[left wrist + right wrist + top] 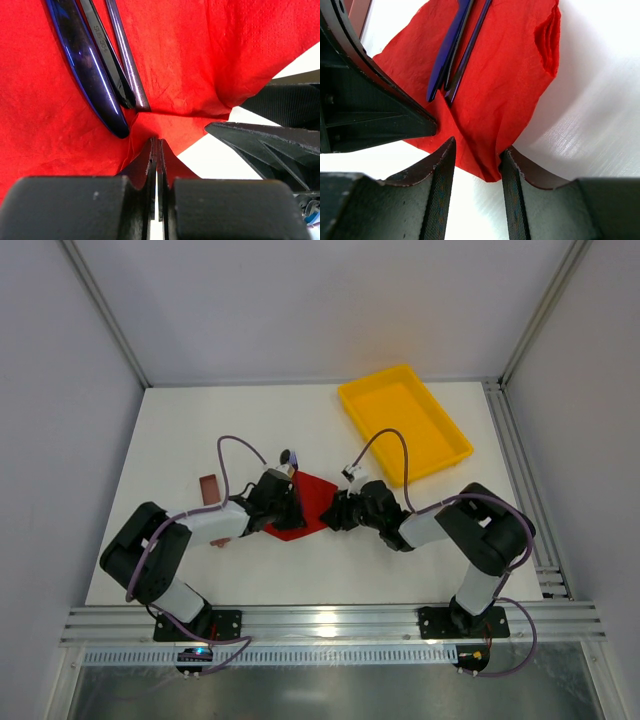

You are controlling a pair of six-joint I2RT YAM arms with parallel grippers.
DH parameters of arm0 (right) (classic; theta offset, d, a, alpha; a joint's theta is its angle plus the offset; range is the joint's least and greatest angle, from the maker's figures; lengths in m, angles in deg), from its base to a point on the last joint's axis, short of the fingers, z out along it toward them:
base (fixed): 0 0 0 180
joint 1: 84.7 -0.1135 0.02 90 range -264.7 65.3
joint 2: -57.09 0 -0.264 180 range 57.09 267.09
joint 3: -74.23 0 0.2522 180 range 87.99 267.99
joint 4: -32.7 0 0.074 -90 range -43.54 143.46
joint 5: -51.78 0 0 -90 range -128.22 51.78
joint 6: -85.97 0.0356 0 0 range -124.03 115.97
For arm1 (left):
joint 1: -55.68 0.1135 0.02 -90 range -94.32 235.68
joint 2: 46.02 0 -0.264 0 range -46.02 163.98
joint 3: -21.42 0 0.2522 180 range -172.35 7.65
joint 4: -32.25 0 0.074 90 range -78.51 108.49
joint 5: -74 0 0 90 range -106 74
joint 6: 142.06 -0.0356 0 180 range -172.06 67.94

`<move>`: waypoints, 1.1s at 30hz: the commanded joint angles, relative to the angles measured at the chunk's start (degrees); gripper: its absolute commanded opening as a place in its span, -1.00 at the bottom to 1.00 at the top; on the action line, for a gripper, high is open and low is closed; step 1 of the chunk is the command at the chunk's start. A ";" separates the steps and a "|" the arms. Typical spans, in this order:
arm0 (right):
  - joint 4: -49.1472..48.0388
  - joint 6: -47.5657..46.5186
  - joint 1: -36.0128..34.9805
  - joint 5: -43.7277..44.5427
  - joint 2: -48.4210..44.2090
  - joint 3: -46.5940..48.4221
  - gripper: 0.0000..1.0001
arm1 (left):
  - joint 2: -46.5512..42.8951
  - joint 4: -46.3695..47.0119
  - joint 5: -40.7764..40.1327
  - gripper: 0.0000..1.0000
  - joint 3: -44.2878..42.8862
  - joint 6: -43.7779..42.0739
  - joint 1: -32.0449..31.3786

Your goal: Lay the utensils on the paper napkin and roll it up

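Observation:
The red paper napkin (pixel 312 496) lies crumpled on the white table between my two grippers. The utensils rest on it side by side: a blue-purple one (pixel 90 65) and a black one (pixel 107 55), with a thin dark stick (pixel 127 60) beside them. They also show in the right wrist view as the blue-purple piece (pixel 446 52) and a dark one (pixel 470 50). My left gripper (pixel 157 142) is shut, pinching the napkin's near edge, which puckers up to its tips. My right gripper (pixel 478 146) is open, its fingers either side of a napkin corner (pixel 487 160).
A yellow tray (pixel 440 465) stands at the back right. A small brownish-red block (pixel 208 488) lies partly hidden by the left forearm. The two grippers sit close together, fingertips almost facing across the napkin. A metal rail runs along the near table edge.

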 commanded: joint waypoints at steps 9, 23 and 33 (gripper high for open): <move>1.28 -0.98 -0.36 2.82 -1.53 -0.70 -0.13 | -3.25 -2.87 -0.55 -1.00 -2.74 -2.20 -0.20; -0.21 -0.89 -0.18 -0.07 -1.70 -1.40 -0.06 | -2.99 -4.45 -2.04 -1.00 -3.36 -3.52 -0.20; -1.97 3.32 -0.18 -3.24 -1.97 -3.08 0.04 | -2.02 -4.54 -2.66 -1.00 -3.10 -3.78 -0.20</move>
